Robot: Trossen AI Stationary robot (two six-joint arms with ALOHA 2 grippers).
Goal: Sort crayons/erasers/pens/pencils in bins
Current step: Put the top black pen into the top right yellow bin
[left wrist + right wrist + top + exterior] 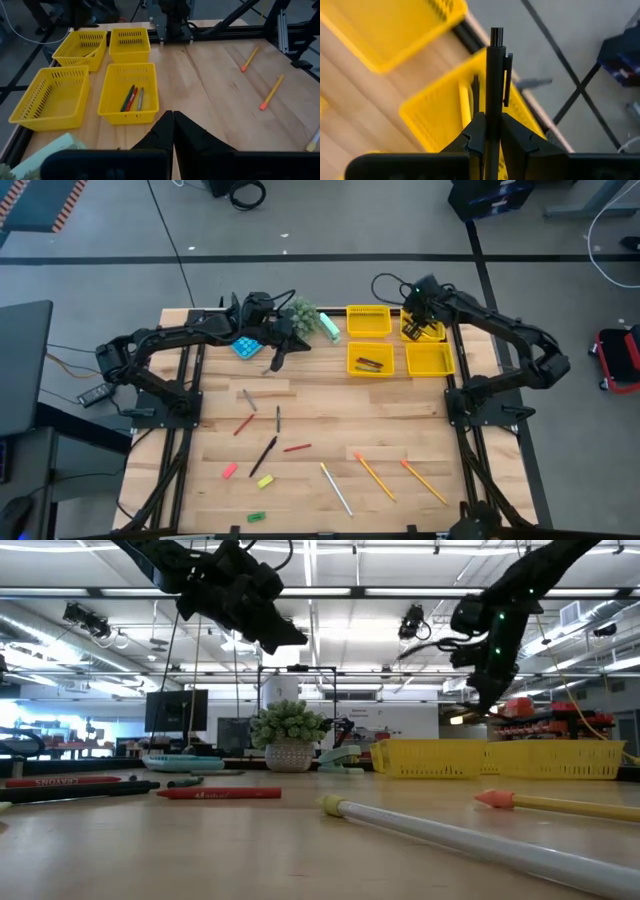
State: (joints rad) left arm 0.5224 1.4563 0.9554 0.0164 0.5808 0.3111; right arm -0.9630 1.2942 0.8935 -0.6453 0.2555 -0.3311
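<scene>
My right gripper is shut on a dark pen above the far right yellow bin, which holds a dark stick and a yellow one. My left gripper hangs shut and empty above the table near the blue calculator, left of the bins. The near left bin holds three sticks. Red crayons, dark pens, pencils and small erasers lie flat on the near half of the table. My right gripper pinches the pen's barrel between its two fingers. The pen runs along the fingers, and its clip end sticks out past the fingertips. The fingers slant down from above toward the bin, and the pen is lifted clear.
A potted plant and a pale green object stand at the far edge, left of the bins. The other two bins sit close by. Bare wood lies between the bins and the scattered sticks.
</scene>
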